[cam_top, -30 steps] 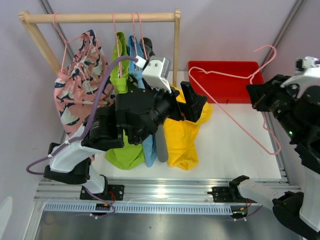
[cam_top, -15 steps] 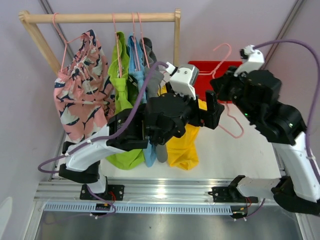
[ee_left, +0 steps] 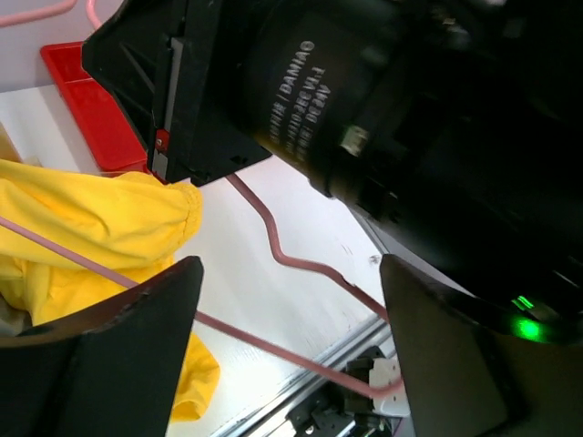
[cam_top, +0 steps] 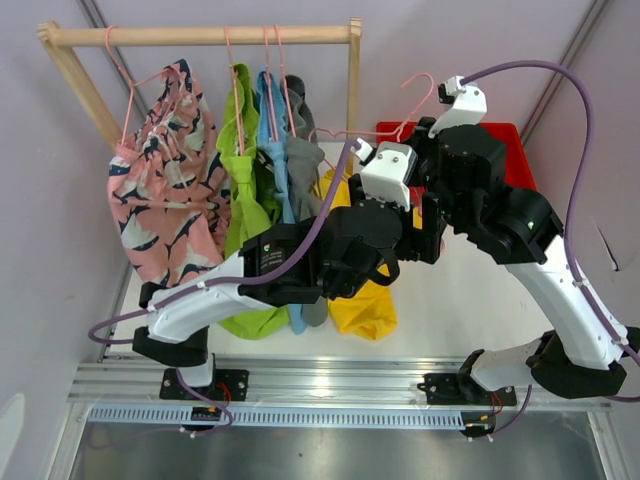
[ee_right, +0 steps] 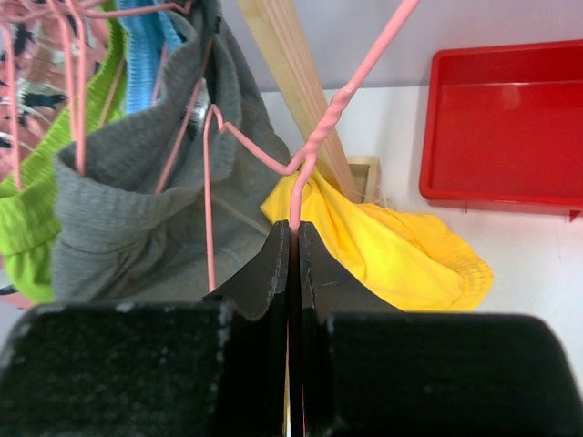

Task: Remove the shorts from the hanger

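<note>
Right gripper [ee_right: 293, 229] clamps the pink hanger [ee_right: 321, 135] by its neck, left gripper [ee_left: 287, 273] open; yellow shorts [cam_top: 365, 300] lie heaped at five o'clock from the rack [cam_top: 200, 36]. Wise now: steer it clear of the grey shorts [ee_right: 118, 209].

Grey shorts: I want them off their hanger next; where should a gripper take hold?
Pinch the thick upper edge of the grey shorts from the right: they hang outermost on the rail, that side open, while the light blue shorts crowd their left.
</note>
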{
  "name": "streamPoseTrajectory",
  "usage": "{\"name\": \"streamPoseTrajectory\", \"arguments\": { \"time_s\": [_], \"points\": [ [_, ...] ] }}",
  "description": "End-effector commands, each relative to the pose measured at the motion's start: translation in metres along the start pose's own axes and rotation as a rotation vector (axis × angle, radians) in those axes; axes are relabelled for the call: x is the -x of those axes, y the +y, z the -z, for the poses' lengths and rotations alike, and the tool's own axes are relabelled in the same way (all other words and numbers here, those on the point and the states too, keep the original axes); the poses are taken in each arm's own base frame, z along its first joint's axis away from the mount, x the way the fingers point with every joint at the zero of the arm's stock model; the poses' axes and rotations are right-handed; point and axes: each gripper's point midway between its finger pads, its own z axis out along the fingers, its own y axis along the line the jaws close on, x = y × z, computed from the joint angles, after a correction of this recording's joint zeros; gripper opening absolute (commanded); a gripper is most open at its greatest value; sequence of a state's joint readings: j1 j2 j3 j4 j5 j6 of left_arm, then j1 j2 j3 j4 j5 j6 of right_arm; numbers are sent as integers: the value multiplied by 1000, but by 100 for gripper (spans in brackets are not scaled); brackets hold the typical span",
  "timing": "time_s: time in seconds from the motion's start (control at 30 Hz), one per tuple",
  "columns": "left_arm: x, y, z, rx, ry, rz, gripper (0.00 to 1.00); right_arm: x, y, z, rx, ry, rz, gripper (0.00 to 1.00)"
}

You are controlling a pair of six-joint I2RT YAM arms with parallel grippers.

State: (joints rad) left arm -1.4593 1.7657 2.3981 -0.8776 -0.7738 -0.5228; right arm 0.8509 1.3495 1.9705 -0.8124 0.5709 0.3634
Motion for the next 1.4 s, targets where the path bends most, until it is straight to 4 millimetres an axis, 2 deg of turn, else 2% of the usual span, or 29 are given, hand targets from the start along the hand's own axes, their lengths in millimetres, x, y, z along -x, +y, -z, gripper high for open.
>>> {"name": "streamPoseTrajectory", "arguments": {
  "time_s": [0.0,0.1,0.13,0.17,0.27,0.33,0.37,0.47,0.73,0.77,0.8,0.9,0.93,0.97,1.13,1.23,1.27,1.3,1.37],
  "points": [
    [5,4,-5,50,-36,14,81,31,9,10,9,-97,-76,0],
    [1,8,-9,77,-41,3,75,34,11,16,15,-104,-88,0],
    [1,9,-9,84,-45,-5,71,33,13,18,25,-100,-85,0],
    [-2,10,-12,97,-46,-14,58,34,14,20,25,-103,-87,0],
    [-1,11,-14,111,-56,-22,45,35,19,27,39,-106,-90,0],
    [0,14,-15,125,-65,-26,26,34,22,30,52,-105,-92,0],
    [2,15,-15,128,-70,-24,14,35,22,33,54,-108,-94,0],
    [3,17,-16,131,-70,-19,0,37,23,39,64,-115,-104,0],
    [5,17,-8,94,-55,-22,0,40,13,45,42,-150,-114,1],
    [5,18,-6,88,-52,-20,0,42,12,46,37,-158,-115,14],
    [4,18,-5,84,-47,-22,0,44,11,46,36,-168,-112,43],
    [13,20,5,56,-57,-2,0,49,6,49,28,-189,-105,74],
    [9,21,5,52,-47,-16,0,52,6,51,31,-202,-111,88],
    [16,21,10,35,-60,0,0,54,3,53,27,-211,-115,97],
    [14,24,17,0,-51,-19,0,67,-4,62,27,-255,-127,99],
    [27,28,35,-57,-66,-5,0,77,-16,73,6,-286,-136,99],
    [16,33,36,-55,-49,-30,0,82,-24,81,-6,-303,-145,99],
    [37,41,55,-80,-91,17,0,85,-30,85,-15,-314,-148,99],
    [51,58,77,-104,-140,44,0,93,-46,98,-44,-342,-155,99]
  ]
}}
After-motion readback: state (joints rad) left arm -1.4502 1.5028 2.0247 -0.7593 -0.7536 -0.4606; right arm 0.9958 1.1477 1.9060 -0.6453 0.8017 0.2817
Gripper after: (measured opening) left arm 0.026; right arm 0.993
